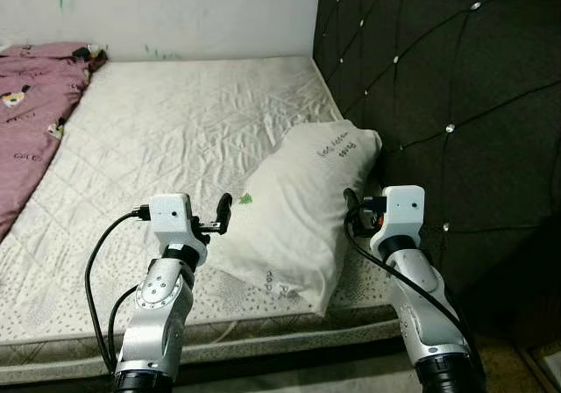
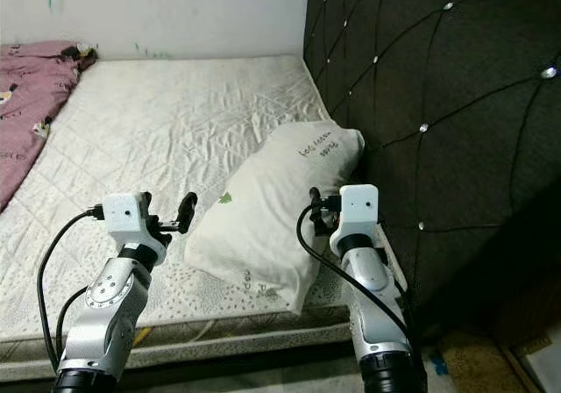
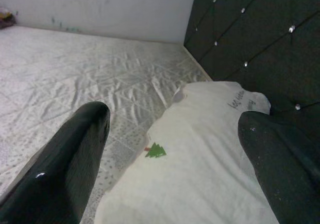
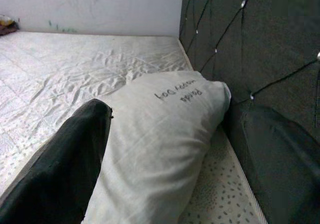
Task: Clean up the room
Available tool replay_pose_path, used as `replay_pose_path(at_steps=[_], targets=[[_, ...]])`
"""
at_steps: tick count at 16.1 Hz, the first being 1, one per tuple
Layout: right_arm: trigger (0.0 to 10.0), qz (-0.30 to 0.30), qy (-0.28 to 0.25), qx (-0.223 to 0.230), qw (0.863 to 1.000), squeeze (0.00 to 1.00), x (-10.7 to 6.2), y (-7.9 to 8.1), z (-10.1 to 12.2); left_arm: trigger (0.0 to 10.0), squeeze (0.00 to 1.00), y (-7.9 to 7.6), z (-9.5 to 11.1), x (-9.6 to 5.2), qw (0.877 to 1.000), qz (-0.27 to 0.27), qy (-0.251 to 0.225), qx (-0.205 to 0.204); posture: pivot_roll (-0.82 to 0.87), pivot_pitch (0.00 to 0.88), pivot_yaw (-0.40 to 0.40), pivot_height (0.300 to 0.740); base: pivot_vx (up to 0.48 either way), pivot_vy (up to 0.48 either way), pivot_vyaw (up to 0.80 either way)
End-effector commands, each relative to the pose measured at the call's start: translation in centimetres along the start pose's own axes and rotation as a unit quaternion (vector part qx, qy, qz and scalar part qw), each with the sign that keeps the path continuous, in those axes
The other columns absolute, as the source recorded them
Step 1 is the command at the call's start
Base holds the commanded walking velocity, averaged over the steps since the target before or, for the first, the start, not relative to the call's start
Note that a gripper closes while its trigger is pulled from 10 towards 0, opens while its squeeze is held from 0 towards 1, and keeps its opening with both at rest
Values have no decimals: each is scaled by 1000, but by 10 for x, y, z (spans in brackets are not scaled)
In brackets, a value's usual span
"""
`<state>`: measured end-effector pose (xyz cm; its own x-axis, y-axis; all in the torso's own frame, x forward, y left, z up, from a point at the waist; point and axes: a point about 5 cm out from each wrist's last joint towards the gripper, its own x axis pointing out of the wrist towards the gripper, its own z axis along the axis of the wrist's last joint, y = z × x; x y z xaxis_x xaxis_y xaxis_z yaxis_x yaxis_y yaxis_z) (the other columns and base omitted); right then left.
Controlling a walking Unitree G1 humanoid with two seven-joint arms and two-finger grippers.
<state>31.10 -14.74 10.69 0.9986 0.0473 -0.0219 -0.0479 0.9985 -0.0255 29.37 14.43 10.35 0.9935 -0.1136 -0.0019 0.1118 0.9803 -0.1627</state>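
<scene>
Beside pillow (image 1: 302, 209), both jaws agape.

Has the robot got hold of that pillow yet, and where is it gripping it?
No, nothing is held. Both tools are open: the left tool beside the pillow, the right tool at its other side by the headboard.

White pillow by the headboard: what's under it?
The white pillow lies on the quilted white mattress, its far end against the dark tufted headboard. Anything beneath it is hidden.
</scene>
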Motion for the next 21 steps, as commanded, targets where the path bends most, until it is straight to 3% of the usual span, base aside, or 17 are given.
replay_pose_path(at_steps=[1,5,21], targets=[[10000,1,-4,-2,1000,0,0,0,1,10000,0,-2,3,0,1000,-10,-6,2,-26,48,5,740,247,0,0],[10000,-2,2,7,1000,0,0,-2,-1,10000,0,-2,4,-1,1000,-13,-6,-2,-26,52,6,740,251,0,-713],[10000,16,-1,5,1000,0,-2,2,-2,10000,0,-2,1,-2,1000,-9,-3,-3,-18,45,-3,740,15,0,0]])
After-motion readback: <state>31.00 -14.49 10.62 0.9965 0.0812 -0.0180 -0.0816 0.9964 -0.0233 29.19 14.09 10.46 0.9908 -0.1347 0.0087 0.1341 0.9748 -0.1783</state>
